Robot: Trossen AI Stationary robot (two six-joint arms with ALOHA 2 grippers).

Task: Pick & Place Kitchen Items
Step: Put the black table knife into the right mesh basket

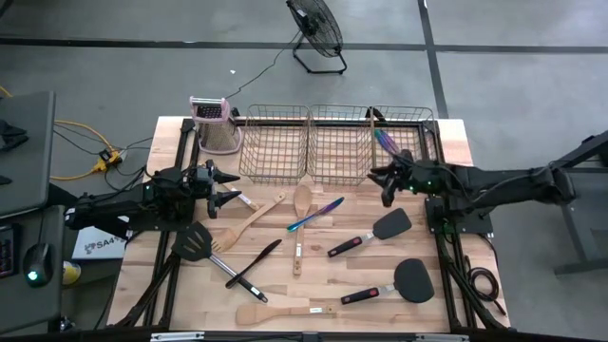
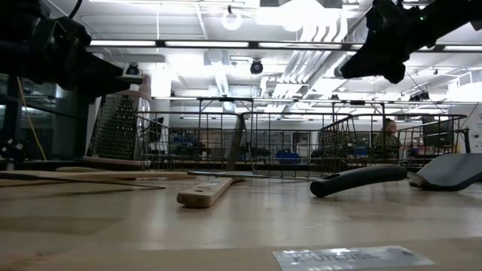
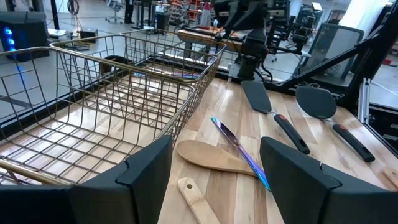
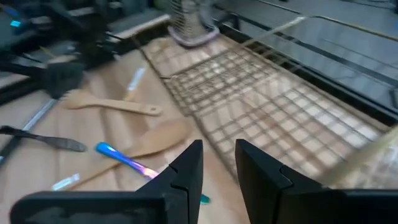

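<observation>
My left fingers (image 3: 149,180) gape empty toward the wooden spoon (image 3: 214,157); its overlapping iridescent cutlery piece (image 3: 239,151) could get pinched too.

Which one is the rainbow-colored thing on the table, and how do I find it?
Start at the row of wire baskets along the table's far edge. Just in front of the middle basket lies a slim iridescent utensil, beside a wooden spoon. Outside the baskets, it alone shines blue-purple; its neighbours are plain wood or black.
</observation>
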